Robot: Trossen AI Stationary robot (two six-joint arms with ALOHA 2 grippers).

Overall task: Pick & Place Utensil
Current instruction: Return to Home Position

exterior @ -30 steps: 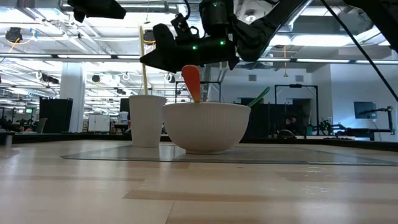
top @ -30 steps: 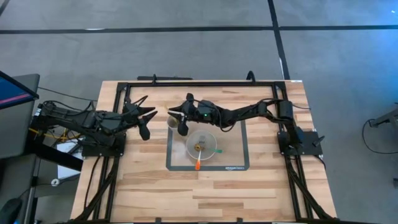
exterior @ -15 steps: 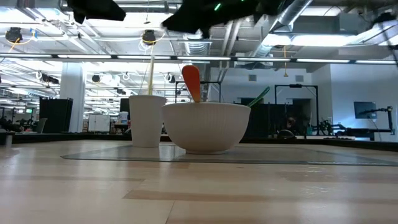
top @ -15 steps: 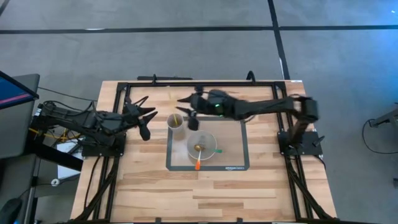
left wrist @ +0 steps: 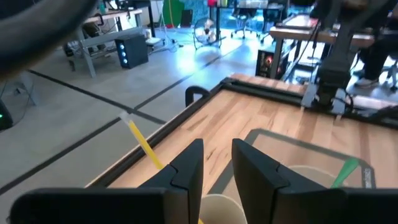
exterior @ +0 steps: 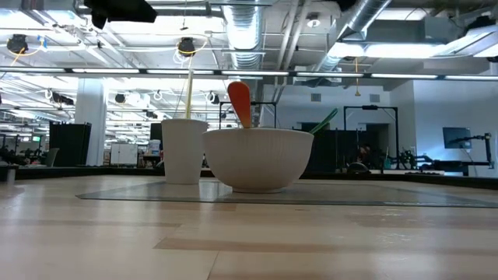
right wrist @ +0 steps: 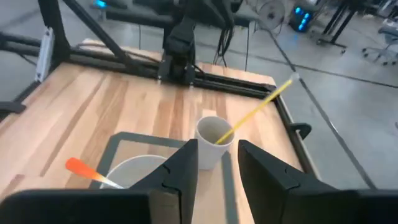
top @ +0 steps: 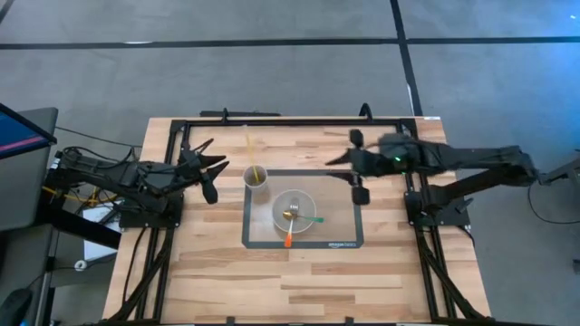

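A white paper cup (top: 256,177) stands on a grey mat (top: 343,226), with a yellow stick-like utensil (top: 249,145) standing in it and leaning on the rim toward the far edge. It also shows in the low view (exterior: 187,93) and the right wrist view (right wrist: 258,111). A white bowl (top: 306,201) beside the cup holds an orange-handled utensil (top: 288,238) and a green-handled one (top: 314,218) with a gold head (top: 290,215). My right gripper (top: 344,172) is open and empty, right of the bowl. My left gripper (top: 216,172) is open and empty, left of the cup.
A black frame (top: 272,121) runs along the table's far edge and down both sides. Bare wooden table (top: 299,281) lies in front of the mat. The low view shows the cup (exterior: 184,150) and bowl (exterior: 258,158) side by side.
My right gripper has gone from above the cup up and toward the table's right edge, leaving the low view. The yellow utensil stays in the cup; it stood nearly upright and now leans on the rim.
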